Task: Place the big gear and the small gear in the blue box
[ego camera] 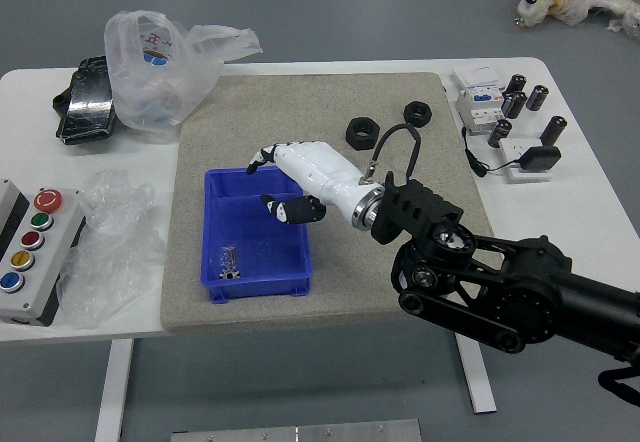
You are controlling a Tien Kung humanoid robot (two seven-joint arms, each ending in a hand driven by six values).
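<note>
My right hand point(268, 179) reaches in from the right over the far right part of the blue box point(256, 289). Its thumb and fingers are spread apart, with nothing visible between them. Inside the box, against the near wall toward the left, lie small greyish metallic pieces point(229, 260), close together; they look like the gears, but I cannot tell the big one from the small one. My left arm is out of view.
Two black hex nuts point(362, 133) point(417, 114) lie on the grey mat point(260, 107). Plastic bags point(160, 72) and a button panel point(35, 252) are at the left. Black cylinders point(553, 130) and white devices point(482, 102) stand at the right.
</note>
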